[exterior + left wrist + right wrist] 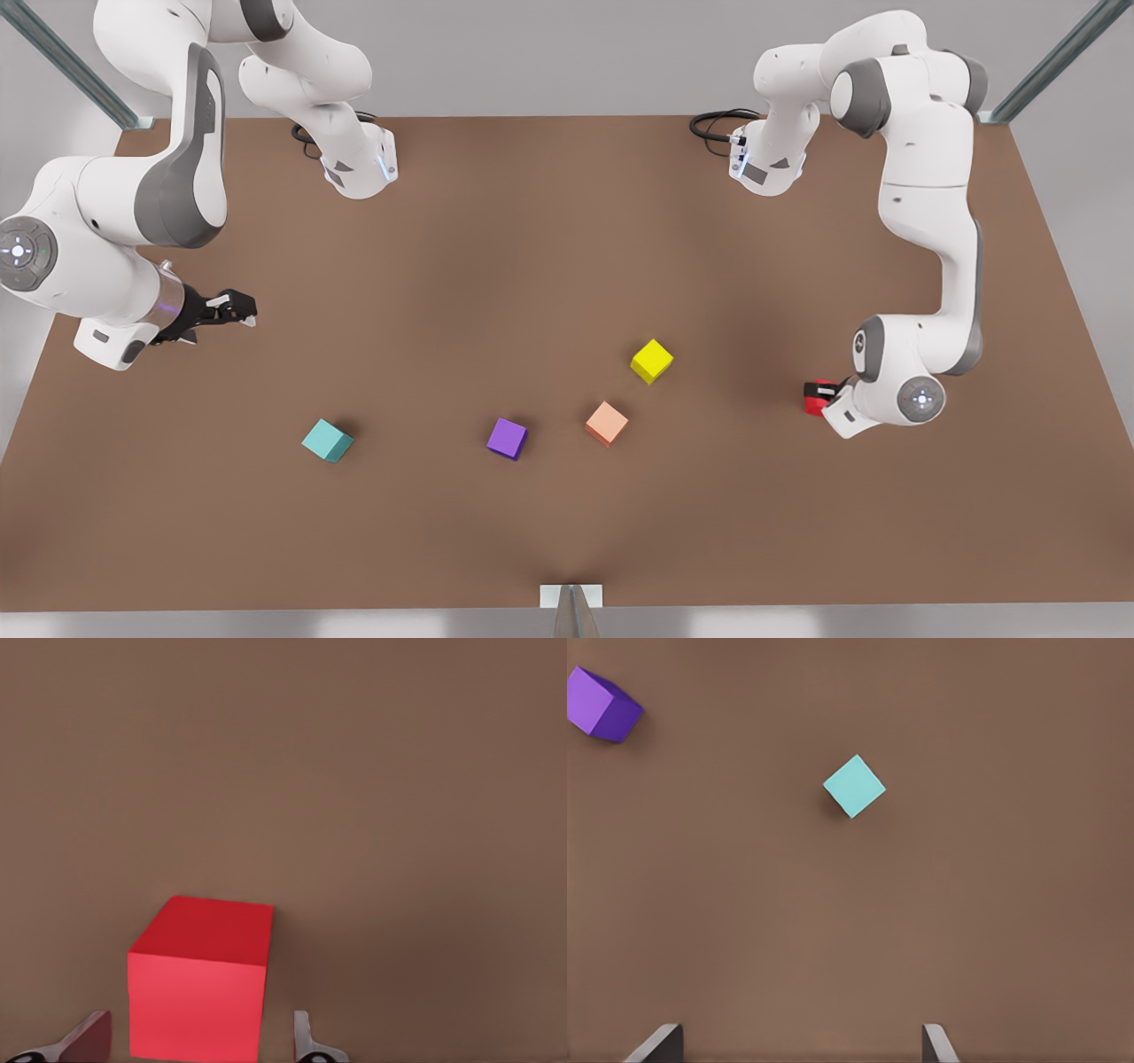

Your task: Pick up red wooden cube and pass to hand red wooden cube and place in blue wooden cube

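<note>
Front view coverage is showing the left gripper [819,396] sitting low over the brown wooden table [549,248] at the front view's right, its fingers spread on either side of the small bright red wooden cube [815,398]. That cube is resting on the table well to the front view's right of the yellow cube [652,361], partly hidden by the arm's wrist. Left wrist footage is showing the red wooden cube [202,979] lying between the two fingertips [306,1041], with gaps on both sides and no contact visible.

The right gripper [232,307] is hanging above the table at the front view's left, well apart from the red cube, with its arm waiting. Its fingers [936,1043] are standing wide apart in the right wrist picture and holding nothing. The small teal wooden cube [327,440], the blue cube of the task, is sitting on the table far to the front view's left of the red cube, with the purple cube [507,439] and the salmon-orange cube [607,423] lying between them.
</note>
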Controlling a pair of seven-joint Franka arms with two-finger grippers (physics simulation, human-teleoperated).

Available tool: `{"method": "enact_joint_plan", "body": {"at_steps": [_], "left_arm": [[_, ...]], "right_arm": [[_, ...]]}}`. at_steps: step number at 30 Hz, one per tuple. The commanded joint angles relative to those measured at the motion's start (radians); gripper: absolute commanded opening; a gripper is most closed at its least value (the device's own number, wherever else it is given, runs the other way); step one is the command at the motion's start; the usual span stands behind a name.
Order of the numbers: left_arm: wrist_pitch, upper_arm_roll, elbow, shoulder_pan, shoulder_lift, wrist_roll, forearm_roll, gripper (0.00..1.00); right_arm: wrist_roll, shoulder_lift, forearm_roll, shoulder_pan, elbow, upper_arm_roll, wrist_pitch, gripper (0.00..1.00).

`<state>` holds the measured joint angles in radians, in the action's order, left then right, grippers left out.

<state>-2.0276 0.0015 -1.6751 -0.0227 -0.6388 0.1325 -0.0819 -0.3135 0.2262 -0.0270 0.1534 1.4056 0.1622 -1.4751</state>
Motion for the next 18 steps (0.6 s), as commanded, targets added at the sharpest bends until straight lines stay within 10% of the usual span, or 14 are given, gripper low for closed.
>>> {"method": "enact_joint_plan", "body": {"at_steps": [1,18], "left_arm": [[-0.005,0.000,0.000,0.000,-0.005,0.075,-0.001,1.00],[-0.094,0.000,0.002,-0.010,-0.071,0.073,-0.001,1.00]], "right_arm": [[-0.015,-0.002,-0.001,0.000,0.003,0.000,0.012,1.00],[-0.024,-0.001,0.007,0.002,0.004,-0.001,0.019,1.00]]}}
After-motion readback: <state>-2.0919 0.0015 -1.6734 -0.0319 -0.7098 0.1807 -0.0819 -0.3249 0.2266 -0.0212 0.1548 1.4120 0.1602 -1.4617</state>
